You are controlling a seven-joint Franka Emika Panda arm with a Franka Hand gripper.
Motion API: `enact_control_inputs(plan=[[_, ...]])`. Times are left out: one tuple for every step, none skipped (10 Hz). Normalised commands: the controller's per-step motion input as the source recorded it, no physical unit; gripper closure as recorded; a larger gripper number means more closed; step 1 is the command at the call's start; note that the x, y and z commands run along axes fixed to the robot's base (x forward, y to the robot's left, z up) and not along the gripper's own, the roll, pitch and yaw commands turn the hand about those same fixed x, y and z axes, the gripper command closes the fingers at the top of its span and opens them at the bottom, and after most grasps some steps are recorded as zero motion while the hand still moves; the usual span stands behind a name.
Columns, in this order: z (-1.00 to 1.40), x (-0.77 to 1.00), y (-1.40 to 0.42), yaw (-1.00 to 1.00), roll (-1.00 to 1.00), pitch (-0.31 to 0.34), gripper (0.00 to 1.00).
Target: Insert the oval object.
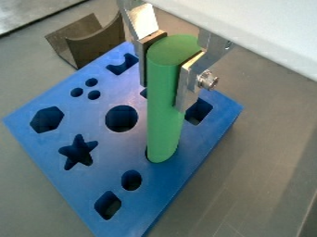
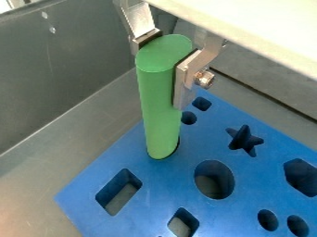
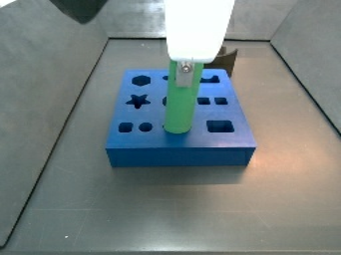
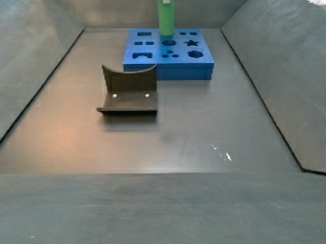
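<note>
My gripper [image 1: 170, 57] is shut on the upper part of the oval object [image 1: 165, 102], a bright green rod held upright between the silver fingers. It shows the same way in the wrist view [image 2: 158, 102], with the gripper [image 2: 168, 57] near its top. The rod's lower end meets the top face of the blue block [image 1: 56, 139] at a hole near the middle of one edge of the block. How deep it sits I cannot tell. In both side views the rod [image 3: 177, 108] [image 4: 167, 17] stands on the block [image 3: 180, 147] [image 4: 193, 65]. The gripper [image 3: 185, 70] is above it.
A dark grey curved piece [image 4: 128, 92] lies on the floor apart from the block; it also shows behind the block [image 3: 226, 60] [image 1: 87, 42]. The block has star [image 1: 78, 151], hexagon [image 1: 47, 118], round [image 1: 121, 118] and square holes. Grey walls [image 4: 38, 86] ring the floor.
</note>
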Motion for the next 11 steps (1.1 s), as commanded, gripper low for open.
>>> enact_control_inputs(plan=[[-0.27, 0.04, 0.00, -0.02, -0.02, -0.030, 1.00], [-0.26, 0.03, 0.00, -0.03, -0.03, -0.027, 1.00], [-0.27, 0.02, 0.00, -0.03, -0.03, -0.030, 1.00], [-0.25, 0.02, 0.00, -0.03, -0.03, -0.027, 1.00], [-0.25, 0.01, 0.00, -0.03, -0.03, -0.031, 1.00], [-0.26, 0.00, 0.00, -0.03, -0.03, -0.034, 1.00], [-0.26, 0.00, 0.00, -0.03, -0.04, -0.057, 1.00], [-0.25, 0.00, 0.00, -0.03, -0.03, -0.059, 1.00], [-0.24, 0.00, 0.00, -0.04, -0.03, -0.054, 1.00], [-0.03, 0.00, 0.00, -0.01, -0.03, -0.041, 1.00], [0.00, 0.00, 0.03, 0.00, -0.05, 0.000, 1.00]])
